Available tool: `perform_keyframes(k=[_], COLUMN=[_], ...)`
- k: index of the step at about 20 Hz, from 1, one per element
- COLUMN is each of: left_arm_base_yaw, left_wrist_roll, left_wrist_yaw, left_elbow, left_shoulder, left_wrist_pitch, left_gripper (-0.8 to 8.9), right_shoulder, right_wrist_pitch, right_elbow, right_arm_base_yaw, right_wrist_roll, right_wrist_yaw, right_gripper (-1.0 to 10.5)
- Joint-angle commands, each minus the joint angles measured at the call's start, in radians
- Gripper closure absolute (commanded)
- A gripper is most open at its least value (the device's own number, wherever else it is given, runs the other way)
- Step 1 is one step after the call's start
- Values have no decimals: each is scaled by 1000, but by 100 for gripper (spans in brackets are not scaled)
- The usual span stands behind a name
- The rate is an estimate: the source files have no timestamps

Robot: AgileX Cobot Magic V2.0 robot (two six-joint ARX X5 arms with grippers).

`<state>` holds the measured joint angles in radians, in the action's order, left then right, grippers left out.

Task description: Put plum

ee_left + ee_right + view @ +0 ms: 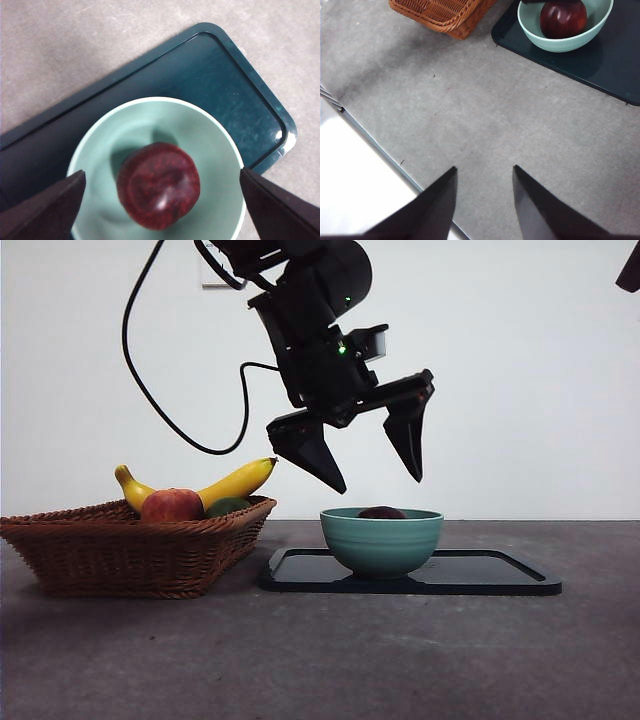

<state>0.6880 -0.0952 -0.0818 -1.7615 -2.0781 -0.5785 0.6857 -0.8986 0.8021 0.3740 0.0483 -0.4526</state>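
Note:
The plum (pixel 158 186), dark maroon and glossy, lies inside the pale green bowl (pixel 210 145). Only its top shows above the bowl rim in the front view, plum (pixel 381 512), bowl (pixel 381 542). My left gripper (pixel 378 480) hangs open just above the bowl, its jaws spread wide with nothing between them and apart from the fruit. In the right wrist view the plum (pixel 563 18) sits in the bowl (pixel 560 44) far off. My right gripper (pixel 484 197) is open over bare table, well away from the bowl.
The bowl stands on a dark tray (pixel 480 575). A wicker basket (pixel 130 550) to its left holds a banana (pixel 235 483), a red-yellow fruit (pixel 172 505) and a green fruit (pixel 228 506). The table's edge (pixel 380 150) runs near my right gripper.

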Motion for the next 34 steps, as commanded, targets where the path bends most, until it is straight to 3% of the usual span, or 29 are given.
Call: perform_keyframes(k=[1,18,24,26,34], left_arm_base_yaw=[14,33,34,34,34], left_wrist_roll=[5,16,16,32,35], left_wrist_yaw=[9,36,37,36,36], left_elbow=[-29,-29,-29,-29,-30], left_shoulder=[-34,-113,-113,-113,-112], left_wrist_pitch=[23,17,10,-4,-12], left_gripper=[323,328,396,470,543], right_shoulder=[5,5,5,5,5], right_wrist_pitch=[6,7,8,10,23], right_elbow=[8,8,8,8,8], right_arm_base_yaw=[6,6,6,6,6], right_wrist_roll=[-8,-9,-11,-12,-12], right_wrist_yaw=[-3,-3,1,2,8], right_gripper=[770,770,771,771,770])
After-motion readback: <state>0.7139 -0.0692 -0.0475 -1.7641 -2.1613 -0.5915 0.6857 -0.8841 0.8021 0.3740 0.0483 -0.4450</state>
